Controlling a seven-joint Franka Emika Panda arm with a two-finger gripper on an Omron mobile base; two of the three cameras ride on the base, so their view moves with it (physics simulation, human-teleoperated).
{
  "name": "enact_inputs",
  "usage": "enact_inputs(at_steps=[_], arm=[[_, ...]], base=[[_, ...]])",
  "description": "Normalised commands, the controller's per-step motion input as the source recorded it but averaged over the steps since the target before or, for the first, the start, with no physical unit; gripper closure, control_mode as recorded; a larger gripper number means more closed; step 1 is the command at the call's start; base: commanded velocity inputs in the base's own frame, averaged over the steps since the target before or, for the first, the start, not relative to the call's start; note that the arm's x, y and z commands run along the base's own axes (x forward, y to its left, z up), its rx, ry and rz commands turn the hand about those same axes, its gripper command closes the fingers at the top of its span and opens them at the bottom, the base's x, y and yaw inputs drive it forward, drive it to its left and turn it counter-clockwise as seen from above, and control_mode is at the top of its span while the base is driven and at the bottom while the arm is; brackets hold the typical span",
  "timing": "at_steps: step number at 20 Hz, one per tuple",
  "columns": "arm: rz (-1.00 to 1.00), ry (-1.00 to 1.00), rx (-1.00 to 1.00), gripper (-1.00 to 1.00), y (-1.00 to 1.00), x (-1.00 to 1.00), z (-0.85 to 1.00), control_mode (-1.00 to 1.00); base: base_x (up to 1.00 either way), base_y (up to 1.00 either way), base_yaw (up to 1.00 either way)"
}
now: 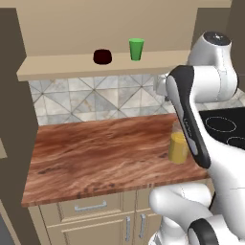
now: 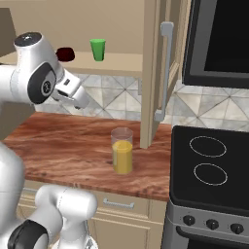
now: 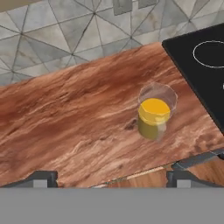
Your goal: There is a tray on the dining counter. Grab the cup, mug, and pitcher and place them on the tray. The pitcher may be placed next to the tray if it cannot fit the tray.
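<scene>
Pitcher (image 3: 155, 114): clear glass cylinder with orange-yellow liquid filling its lower part, standing upright on the wood counter near that counter's front edge and close to the stove – free of the gripper, nothing touching it.
Gripper (image 3: 111, 177): jaws spread wide apart and holding nothing; the two dark fingertips (image 3: 41, 178) rise at the bottom of the hand view, above the counter's front edge, and the pitcher stands beyond them, nearer the right-hand one.
Arm (image 1: 189, 115): white with dark joints, bent over the counter; in the left base view it crosses in front of the pitcher and hides part of it.
Wood counter (image 1: 95, 153): reddish-brown wood grain on top of beige cabinets with drawer and door handles.
Stove (image 2: 214, 165): black cooktop with ringed burners, just beside the counter on the pitcher's side.
Backsplash (image 1: 91, 98): grey tiles in a diamond pattern behind the counter.
Shelf (image 1: 86, 67): beige ledge above the backsplash, carrying the two small vessels.
Mug (image 1: 102, 56): squat, dark maroon, on the shelf – well apart from the pitcher.
Cup (image 1: 136, 49): bright green tumbler, upright on the shelf near the mug, not touching it.
</scene>
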Motion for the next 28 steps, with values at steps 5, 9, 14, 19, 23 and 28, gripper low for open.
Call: enact_inputs(at_steps=[5, 9, 14, 19, 23, 28], arm=[[-0.27, -0.11, 0.15, -1.00, 0.18, -0.49, 0.33, -1.00], [-0.24, -0.12, 0.18, -1.00, 0.07, 0.00, 0.55, -1.00], [-0.20, -0.11, 0.24, -1.00, 0.00, 0.14, 0.57, -1.00], [-0.11, -0.13, 0.24, -1.00, 0.00, 0.16, 0.41, -1.00], [-0.09, -0.15, 0.22, -1.00, 0.00, 0.14, 0.31, -1.00], [-0.05, -0.16, 0.20, -1.00, 0.00, 0.15, 0.32, -1.00]], base=[[0.00, 0.00, 0.00], [0.00, 0.00, 0.00], [0.00, 0.00, 0.00], [0.00, 0.00, 0.00], [0.00, 0.00, 0.00], [0.00, 0.00, 0.00]])
